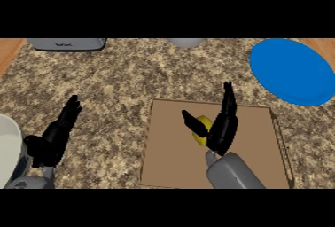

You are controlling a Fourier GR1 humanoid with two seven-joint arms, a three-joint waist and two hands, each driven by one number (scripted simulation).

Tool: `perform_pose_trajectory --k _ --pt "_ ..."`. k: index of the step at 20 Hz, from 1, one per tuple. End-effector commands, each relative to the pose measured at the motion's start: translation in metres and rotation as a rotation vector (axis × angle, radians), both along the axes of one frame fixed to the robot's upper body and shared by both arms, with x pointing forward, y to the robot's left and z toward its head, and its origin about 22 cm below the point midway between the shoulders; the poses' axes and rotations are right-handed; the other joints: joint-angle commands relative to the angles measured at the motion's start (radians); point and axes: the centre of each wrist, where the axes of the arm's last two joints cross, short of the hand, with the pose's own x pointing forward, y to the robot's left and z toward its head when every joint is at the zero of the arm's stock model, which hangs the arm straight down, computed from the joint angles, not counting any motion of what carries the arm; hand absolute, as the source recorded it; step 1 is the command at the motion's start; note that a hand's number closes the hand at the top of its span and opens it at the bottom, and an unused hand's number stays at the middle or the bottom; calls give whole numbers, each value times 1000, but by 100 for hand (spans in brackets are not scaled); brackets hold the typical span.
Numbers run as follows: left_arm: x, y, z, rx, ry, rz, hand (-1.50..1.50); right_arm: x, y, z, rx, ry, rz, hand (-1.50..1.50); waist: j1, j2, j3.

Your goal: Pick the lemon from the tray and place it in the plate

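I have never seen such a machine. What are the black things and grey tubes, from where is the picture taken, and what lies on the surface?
This view is from the robot's head, looking steeply down at a speckled counter. The grey tubes are its forearms; the black parts are its hands. The right hand is over a brown tray, its thumb and straight fingers on either side of a yellow lemon, not closed on it, so nothing is held. The left hand rests open at the left. A blue plate lies at the upper right, apart from the tray. Grey objects at the far edge are cut off; I cannot tell what they are.
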Motion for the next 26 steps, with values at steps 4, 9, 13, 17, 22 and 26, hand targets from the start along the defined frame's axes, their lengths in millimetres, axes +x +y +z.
perform_pose_trajectory --k 4,9,13,17,22,26 --pt "2 9 3 9 -5 40 0 -12 -4 -20 -67 269 -68 -150 -38 -9 -3" --pt "-1 12 7 17 -8 26 0 -9 7 -9 -128 549 -61 -150 -21 -9 -2" --pt "8 11 8 -4 -2 32 0 -1 28 36 -120 638 -98 -150 -24 -4 1" --pt "-8 -1 -6 1 -6 0 0 -17 40 58 -110 738 -120 -150 -9 -3 3" --pt "-12 16 -5 -5 6 13 0 -18 27 70 -110 805 -149 -150 -8 -2 3" --pt "-5 5 -8 -17 4 8 0 -25 23 59 -160 910 -144 -150 -11 2 3"
